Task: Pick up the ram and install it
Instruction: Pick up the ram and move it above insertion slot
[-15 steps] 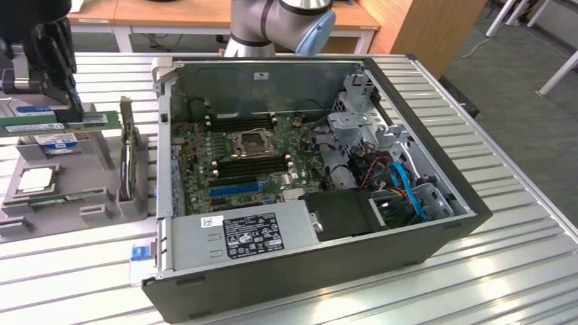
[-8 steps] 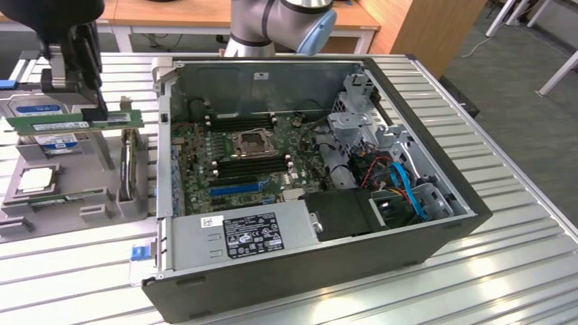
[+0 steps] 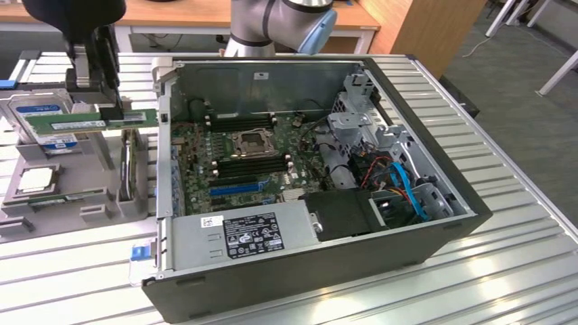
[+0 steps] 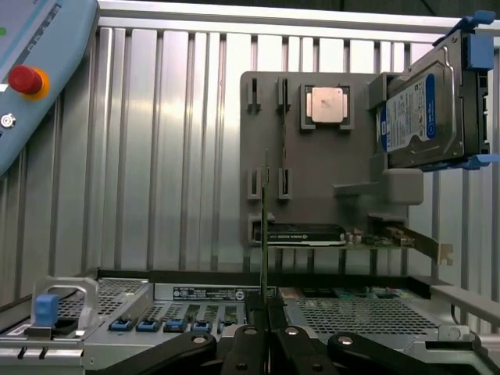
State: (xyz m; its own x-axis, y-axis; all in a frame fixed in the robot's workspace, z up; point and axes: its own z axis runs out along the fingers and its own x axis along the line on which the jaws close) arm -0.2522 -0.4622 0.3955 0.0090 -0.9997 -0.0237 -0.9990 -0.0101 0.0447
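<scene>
Watching from my desk, I see the gripper (image 3: 107,108) clenched on the ram (image 3: 91,123), its fingers (image 4: 248,348) pinched tight on either face of the green stick. In the exterior view the ram hangs level, lifted off everything; it runs out past the fingers on both sides, more of it toward the exterior view's left, with a pale label on its face. From the wrist view I get the ram (image 4: 266,226) edge-on, a thin line reaching straight out from between the fingertips of the gripper (image 4: 267,337).

Directly beneath the fingers sits the grey parts holder (image 3: 91,200), resting on the slatted metal table (image 3: 505,271). A hard drive (image 3: 40,122) with a blue-and-white label leans in the holder just behind the held stick, and a square silver processor chip (image 3: 36,179) lies lower on the same holder, apart from the fingers.

Off to the exterior view's right of the fingers lies the open computer case (image 3: 434,250), close by but not touching them. Inside it I can make out the motherboard (image 3: 194,159) and its long black memory slots (image 3: 248,166), well apart from the ram
</scene>
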